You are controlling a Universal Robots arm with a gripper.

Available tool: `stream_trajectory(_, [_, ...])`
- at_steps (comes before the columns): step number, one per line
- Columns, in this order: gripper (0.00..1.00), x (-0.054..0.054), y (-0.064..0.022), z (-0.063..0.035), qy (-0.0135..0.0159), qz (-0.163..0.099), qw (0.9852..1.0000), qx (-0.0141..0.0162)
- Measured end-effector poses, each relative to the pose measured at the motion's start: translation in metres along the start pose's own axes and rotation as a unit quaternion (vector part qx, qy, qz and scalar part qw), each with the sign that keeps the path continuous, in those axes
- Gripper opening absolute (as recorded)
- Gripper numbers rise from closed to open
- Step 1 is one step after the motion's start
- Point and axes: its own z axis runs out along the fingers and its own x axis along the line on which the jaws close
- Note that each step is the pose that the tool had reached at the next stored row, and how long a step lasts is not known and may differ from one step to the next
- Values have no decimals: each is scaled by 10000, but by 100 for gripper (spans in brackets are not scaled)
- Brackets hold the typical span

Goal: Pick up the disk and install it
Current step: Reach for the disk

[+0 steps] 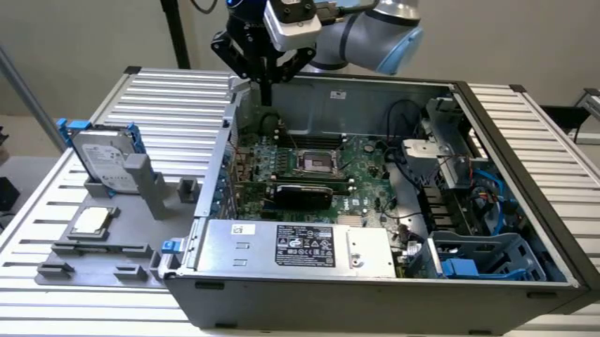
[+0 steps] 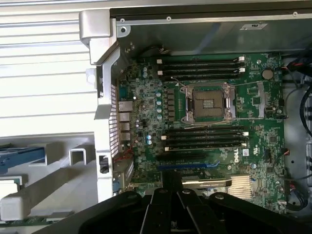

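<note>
flat silver-grey metal disk (image 1: 103,156) with blue plastic side rails: upright in a grey plastic holder (image 1: 140,184), outside the open grey metal computer case (image 1: 310,309), to the exterior view's left of it | black gripper (image 1: 266,97): jaws closed together, holding nothing, over the case's far corner on the exterior view's left

The gripper (image 2: 171,184), fingers pressed together, hung above the green motherboard (image 2: 263,141) inside the open computer case (image 2: 105,83). The processor socket (image 2: 209,102) sat between two banks of memory slots (image 2: 202,68). A grey fixture (image 2: 48,190) lay outside the case wall.
</note>
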Motion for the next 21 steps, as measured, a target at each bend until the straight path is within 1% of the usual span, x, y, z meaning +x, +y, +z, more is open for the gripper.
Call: stream_trajectory(21, [11, 954, -67, -21, 0, -1, 10000, 0])
